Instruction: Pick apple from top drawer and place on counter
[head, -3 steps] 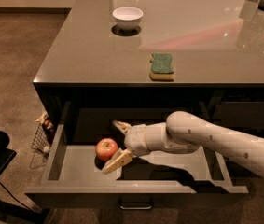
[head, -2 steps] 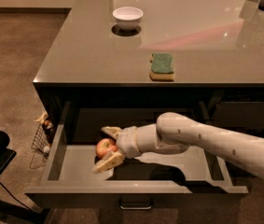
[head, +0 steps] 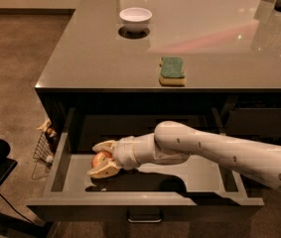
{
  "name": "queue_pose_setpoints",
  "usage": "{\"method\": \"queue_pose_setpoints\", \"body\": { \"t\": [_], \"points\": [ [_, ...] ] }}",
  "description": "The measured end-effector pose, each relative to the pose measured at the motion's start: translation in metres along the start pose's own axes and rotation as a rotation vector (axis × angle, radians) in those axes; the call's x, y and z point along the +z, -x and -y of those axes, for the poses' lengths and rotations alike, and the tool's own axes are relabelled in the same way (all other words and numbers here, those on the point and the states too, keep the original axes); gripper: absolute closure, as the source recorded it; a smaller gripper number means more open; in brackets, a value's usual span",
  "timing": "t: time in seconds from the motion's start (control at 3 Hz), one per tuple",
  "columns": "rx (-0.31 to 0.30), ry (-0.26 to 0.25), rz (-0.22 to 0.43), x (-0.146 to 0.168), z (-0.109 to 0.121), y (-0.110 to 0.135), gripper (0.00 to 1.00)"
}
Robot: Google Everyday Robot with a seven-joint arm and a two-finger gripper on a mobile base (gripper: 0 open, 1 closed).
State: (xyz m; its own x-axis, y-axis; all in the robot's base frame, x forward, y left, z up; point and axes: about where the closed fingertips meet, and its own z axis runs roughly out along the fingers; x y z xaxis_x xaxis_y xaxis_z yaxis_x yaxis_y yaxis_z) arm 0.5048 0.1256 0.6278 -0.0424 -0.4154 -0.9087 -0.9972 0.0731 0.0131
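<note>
Single cam, set high in front of the table [head: 95,53], tilted down & facing its front edge at mid range, so the open drawer [head: 145,202] fills the lower frame w/ the tabletop running away behind it. The arm [head: 219,150] spans in from the frame's right edge; the end effector [head: 96,159] sits left of centre, inside the drawer, at the apple [head: 103,158].

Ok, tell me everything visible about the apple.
The apple is small and round, red with a paler yellowish patch, and its skin looks smooth. It sits toward the left end of the open top drawer, low over the pale grey floor, below the counter edge. The gripper is around it and hides its upper and lower sides. Shadow lies beneath it.
</note>
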Motion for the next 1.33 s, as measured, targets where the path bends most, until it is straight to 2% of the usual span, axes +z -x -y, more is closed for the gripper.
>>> {"method": "queue_pose_setpoints", "body": {
  "t": [0.33, 0.67, 1.0, 1.33],
  "points": [
    [0.000, 0.000, 0.000, 0.000, 0.000, 0.000, 0.92],
    [-0.037, -0.025, -0.014, -0.057, 0.021, 0.057, 1.00],
    [-0.035, -0.071, -0.046, -0.135, 0.053, 0.124, 1.00],
    [0.016, -0.085, -0.073, -0.216, 0.077, 0.201, 1.00]
  ]
}}
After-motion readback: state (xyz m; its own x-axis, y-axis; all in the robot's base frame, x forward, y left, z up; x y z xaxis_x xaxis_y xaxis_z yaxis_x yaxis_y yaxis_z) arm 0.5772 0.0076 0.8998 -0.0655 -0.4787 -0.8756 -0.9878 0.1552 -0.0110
